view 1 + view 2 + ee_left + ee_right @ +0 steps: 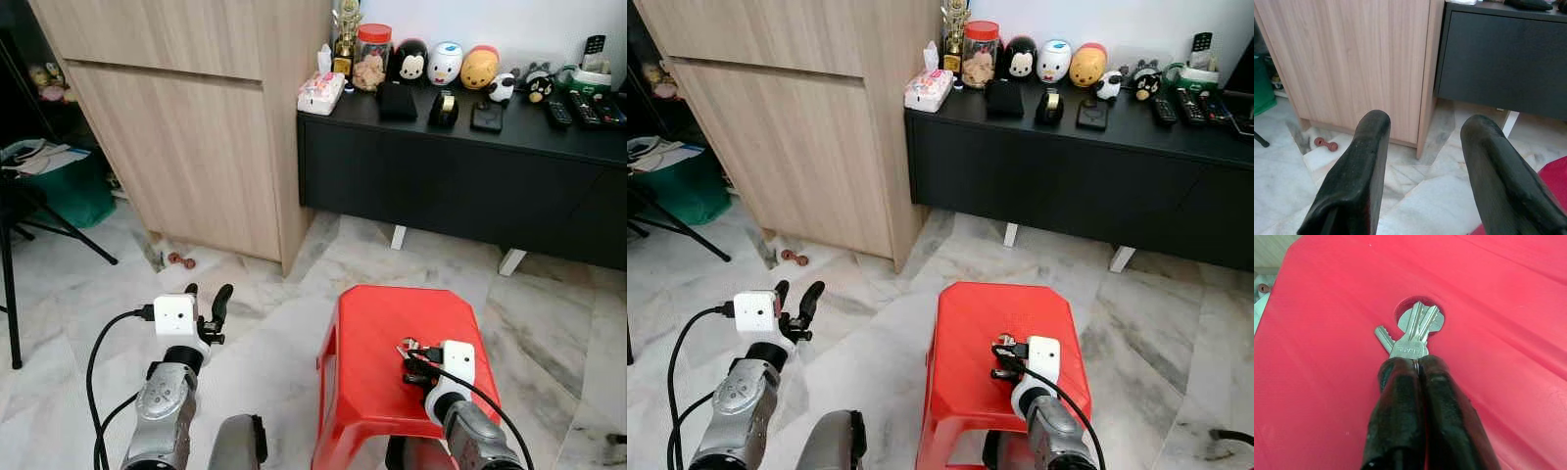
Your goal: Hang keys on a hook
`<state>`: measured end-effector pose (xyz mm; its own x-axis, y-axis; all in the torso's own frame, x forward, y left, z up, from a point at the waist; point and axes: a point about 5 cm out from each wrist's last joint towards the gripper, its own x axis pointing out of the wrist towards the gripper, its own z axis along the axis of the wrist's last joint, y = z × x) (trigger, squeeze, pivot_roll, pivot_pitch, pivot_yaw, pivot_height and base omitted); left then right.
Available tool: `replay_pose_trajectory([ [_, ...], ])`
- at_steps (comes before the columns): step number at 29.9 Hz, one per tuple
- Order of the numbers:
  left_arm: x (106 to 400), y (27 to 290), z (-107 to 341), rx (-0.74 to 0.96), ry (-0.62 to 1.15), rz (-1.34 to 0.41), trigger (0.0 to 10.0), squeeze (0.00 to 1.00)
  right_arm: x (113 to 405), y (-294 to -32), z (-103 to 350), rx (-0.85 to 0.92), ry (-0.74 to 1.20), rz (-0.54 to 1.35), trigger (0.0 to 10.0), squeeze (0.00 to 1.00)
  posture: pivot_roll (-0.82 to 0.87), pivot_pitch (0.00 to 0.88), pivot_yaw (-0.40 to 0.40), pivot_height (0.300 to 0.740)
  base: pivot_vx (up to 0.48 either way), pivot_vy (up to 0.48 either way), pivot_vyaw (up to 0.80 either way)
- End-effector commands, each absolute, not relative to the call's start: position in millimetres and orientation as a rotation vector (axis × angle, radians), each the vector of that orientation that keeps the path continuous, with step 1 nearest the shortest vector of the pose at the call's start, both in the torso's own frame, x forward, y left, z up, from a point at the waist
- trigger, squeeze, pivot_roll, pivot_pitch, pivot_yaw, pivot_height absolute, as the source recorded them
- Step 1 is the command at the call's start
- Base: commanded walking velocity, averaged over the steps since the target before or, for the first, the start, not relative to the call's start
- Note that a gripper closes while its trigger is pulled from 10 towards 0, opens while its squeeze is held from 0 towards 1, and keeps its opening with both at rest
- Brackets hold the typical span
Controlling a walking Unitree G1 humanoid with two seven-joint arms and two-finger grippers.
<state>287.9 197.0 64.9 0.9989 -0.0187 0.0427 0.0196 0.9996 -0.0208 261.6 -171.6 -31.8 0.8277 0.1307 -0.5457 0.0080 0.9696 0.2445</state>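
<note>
1. My right end effector [1418, 363] was pressed together on the keys [1413, 333], pinching the bunch by the heads, blades fanning out past the fingertips.
2. Keys sat just above the red plastic stool [377, 333], over the round hole in its seat; can't tell if they touched the plastic or hung clear.
3. My left end effector [206, 305] was spread wide & empty, held up over the marble floor [265, 333], pointing toward the wooden cabinet [196, 127] & the black TV bench [460, 176].
4. No hook seen from here, so I judged I'd need to look for it w/ keys in hand.
5. Risks, as I judged them:
   - Grip was only on flat metal heads; a jolt while walking could let the bunch twist or slip out.
   - Blades splayed at angles, so one might snag in the stool's hole on lift-off.
   - Ring wasn't visible past my fingers; hard to thread it on a hook w/o regrasping.
6. Small dumbbell-shaped toy [180, 260] lay on the floor by the cabinet: a trip risk if I stepped that way.
</note>
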Motion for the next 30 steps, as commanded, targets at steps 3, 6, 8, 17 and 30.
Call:
replay_pose_trajectory([
  [3, 290.4, 195.5, 62.4, -0.004, -0.017, -0.036, 10.0, 0.0, 262.6, -173.2, -31.2, 0.231, 0.59, 0.049, 0.0, 0.0, 0.19, 0.046, -0.029, 0.588, 0.0, 0.0, 0.0],
  [6, 291.1, 194.3, 62.2, 0.0, -0.016, -0.04, 10.0, 0.0, 270.0, -175.2, -23.8, 0.227, 0.538, 0.036, 0.0, 0.0, 0.19, 0.044, -0.029, 0.588, 0.0, 0.0, 0.0],
  [8, 291.6, 194.0, 62.1, 0.001, -0.016, -0.041, 10.0, 0.0, 276.9, -176.8, -16.1, 0.224, 0.48, 0.023, 0.0, 0.0, 0.18, 0.042, -0.03, 0.588, 0.0, 0.0, 0.0],
  [17, 293.1, 192.4, 60.6, -0.002, -0.012, -0.038, 10.0, 0.0, 297.4, -182.5, 12.5, 0.173, 0.281, -0.019, 0.0, 0.0, 0.17, 0.034, -0.034, 0.588, 0.0, 0.0, 0.0],
  [30, 277.1, 202.9, 28.8, -0.009, 0.125, 0.022, 10.0, 0.0, 304.5, -174.8, 36.5, 0.16, 0.084, -0.005, 10.0, 0.0, 0.16, 0.026, -0.041, 0.588, 0.0, 0.0, 0.0],
])
